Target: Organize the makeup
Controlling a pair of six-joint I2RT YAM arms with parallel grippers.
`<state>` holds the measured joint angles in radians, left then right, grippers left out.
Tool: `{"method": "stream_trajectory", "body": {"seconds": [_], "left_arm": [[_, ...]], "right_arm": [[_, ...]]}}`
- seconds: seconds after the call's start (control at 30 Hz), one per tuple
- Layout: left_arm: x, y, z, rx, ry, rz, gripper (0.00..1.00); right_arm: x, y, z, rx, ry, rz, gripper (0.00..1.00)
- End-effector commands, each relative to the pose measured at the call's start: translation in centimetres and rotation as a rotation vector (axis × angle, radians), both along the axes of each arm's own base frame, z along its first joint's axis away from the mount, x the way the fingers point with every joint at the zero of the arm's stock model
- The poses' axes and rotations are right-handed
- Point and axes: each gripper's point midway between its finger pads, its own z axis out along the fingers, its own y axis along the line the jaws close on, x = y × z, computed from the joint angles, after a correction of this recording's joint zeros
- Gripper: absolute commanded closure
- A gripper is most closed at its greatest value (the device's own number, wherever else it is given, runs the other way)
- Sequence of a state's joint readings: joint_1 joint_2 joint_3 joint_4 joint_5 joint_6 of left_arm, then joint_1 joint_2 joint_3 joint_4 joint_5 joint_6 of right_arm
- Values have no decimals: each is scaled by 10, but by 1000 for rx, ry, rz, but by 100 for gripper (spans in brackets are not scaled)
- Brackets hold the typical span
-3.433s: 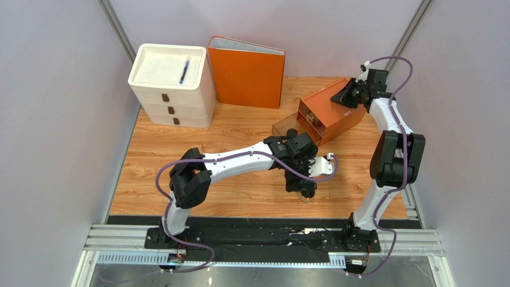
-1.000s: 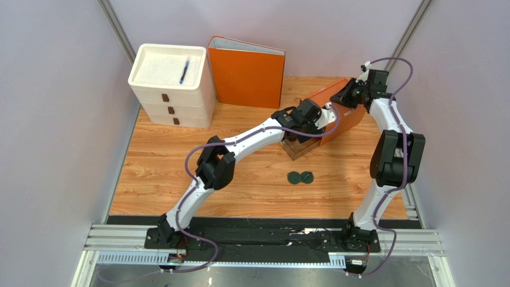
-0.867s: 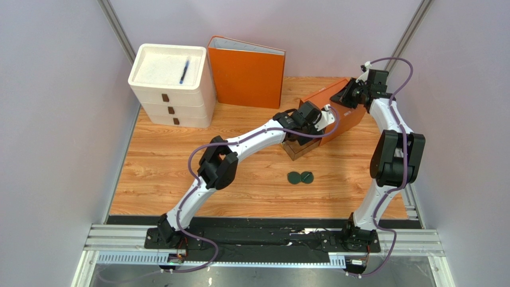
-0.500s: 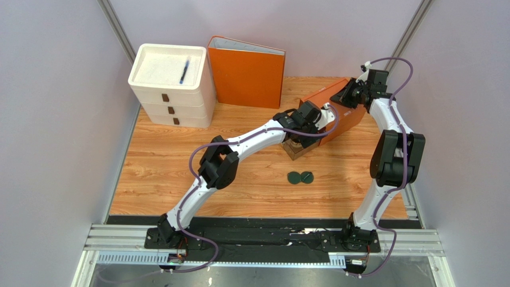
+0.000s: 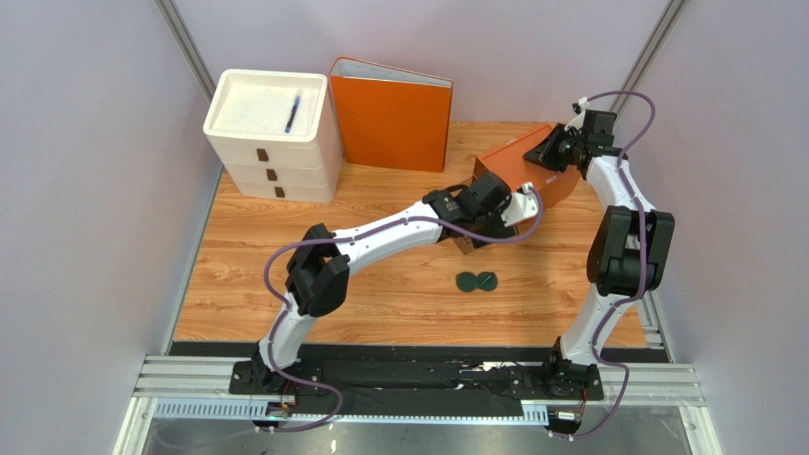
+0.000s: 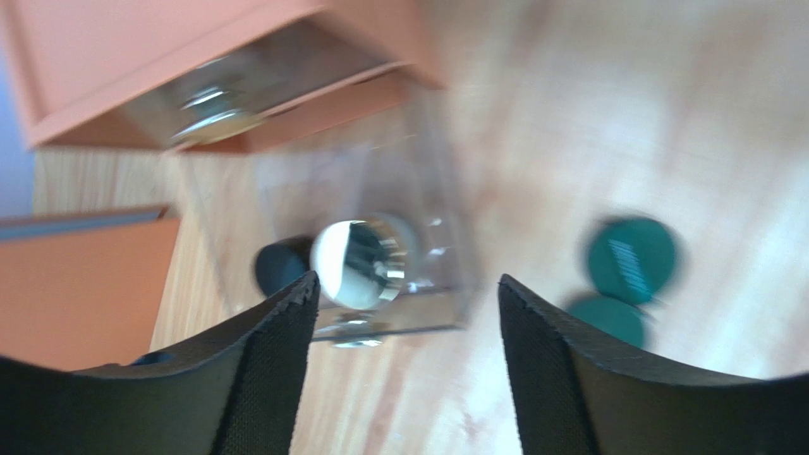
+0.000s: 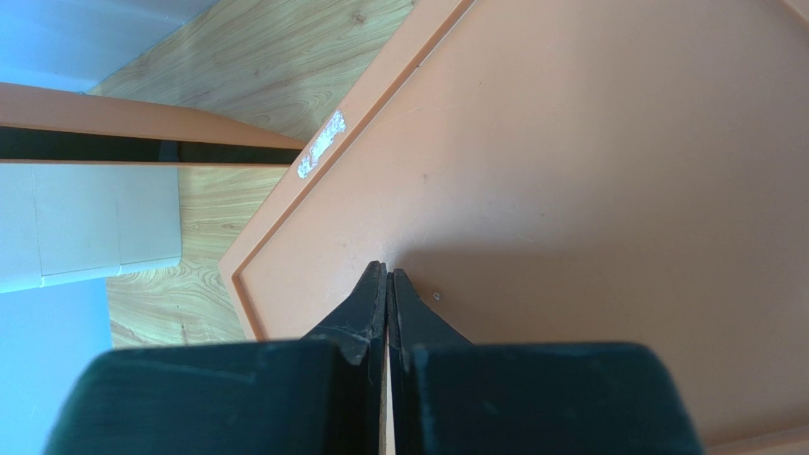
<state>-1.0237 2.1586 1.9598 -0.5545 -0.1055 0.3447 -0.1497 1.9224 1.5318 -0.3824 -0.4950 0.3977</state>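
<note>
Makeup compact [image 5: 477, 282], dark green with twin discs, lay alone on the bare wood of the desk [image 5: 285, 237], right of centre and toward the near edge. An orange organizer box [image 5: 517, 171] sat by the far right corner, with its clear drawer [image 6: 418, 161] pulled out toward the desk's middle. Inside the drawer were a small gold-rimmed jar [image 6: 356, 263] and, beside it, a black pot [image 6: 280, 268].

The left gripper [image 6: 406, 289] hovered above the drawer with its fingers spread apart and nothing between them. The right gripper [image 7: 387, 275] had its fingers pressed together, tips resting on the box's flat top, apparently steadying it.

The compact looked like the one piece left to put away. Being thin and flat, it would likely call for a low approach from straight above, with the fingertips brought right down to the wood on either side of one disc or the joint between the two. A shallow pinch could slip off. The box should be held firm so the drawer does not shift.
</note>
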Motion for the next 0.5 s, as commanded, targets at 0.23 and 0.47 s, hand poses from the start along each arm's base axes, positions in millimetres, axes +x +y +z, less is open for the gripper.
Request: {"method": "stream_trajectory", "body": {"seconds": [0.23, 0.47], "left_arm": [[-120, -28, -68, 112, 129, -359, 27], [-100, -31, -94, 97, 185, -284, 25]], "right_arm": [[-103, 8, -136, -33, 571, 7, 100], [-104, 10, -138, -23, 574, 4, 100]]}}
